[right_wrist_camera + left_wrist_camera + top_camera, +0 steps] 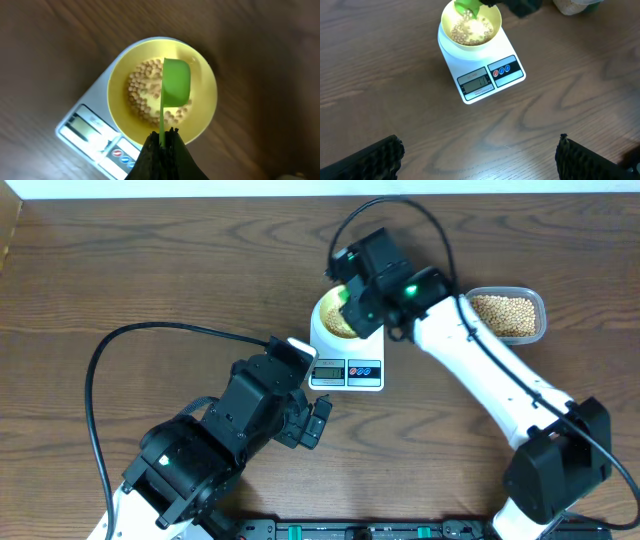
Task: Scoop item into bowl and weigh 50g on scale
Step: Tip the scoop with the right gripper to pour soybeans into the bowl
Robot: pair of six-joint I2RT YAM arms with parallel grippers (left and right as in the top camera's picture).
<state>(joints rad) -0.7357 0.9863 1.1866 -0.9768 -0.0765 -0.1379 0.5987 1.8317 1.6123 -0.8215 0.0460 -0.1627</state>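
The pale-yellow bowl [200, 112] [449, 20] [330, 317] sits on the white scale [345, 370] [482, 75] [82, 130] and holds a heap of tan beans [142, 95] [470, 31]. My right gripper [162, 136] [362, 305] is shut on the handle of a green scoop [176, 85] [468, 7], which hangs tipped on its side over the bowl. My left gripper [480, 155] [318, 420] stands open over bare table in front of the scale, its fingers [375, 160] wide apart with nothing between them.
A clear plastic tub [508, 313] of more beans stands right of the scale, partly under the right arm. Black cables loop over the table at the left [100, 360] and behind the scale [400, 205].
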